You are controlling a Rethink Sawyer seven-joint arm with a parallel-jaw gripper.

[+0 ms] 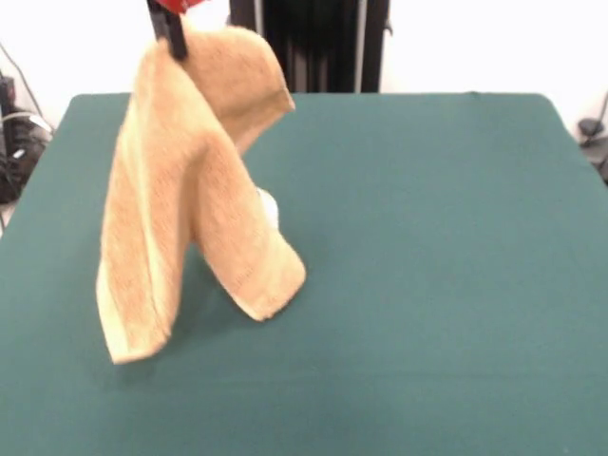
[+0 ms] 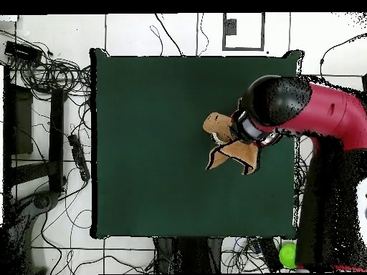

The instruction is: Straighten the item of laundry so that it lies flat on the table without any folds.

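One corner of the towel [image 1: 190, 190] is pinched by the gripper [image 1: 174, 43]; the rest hangs long below the fingers, down to the table [image 1: 456, 285].

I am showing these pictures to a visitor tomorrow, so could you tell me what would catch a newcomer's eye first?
First, the orange-tan terry towel, hanging in long folds from the gripper at the front view's top left, lower corners reaching down to the dark green table. Next, from overhead, the red and black arm reaching in from the right above the bunched towel.
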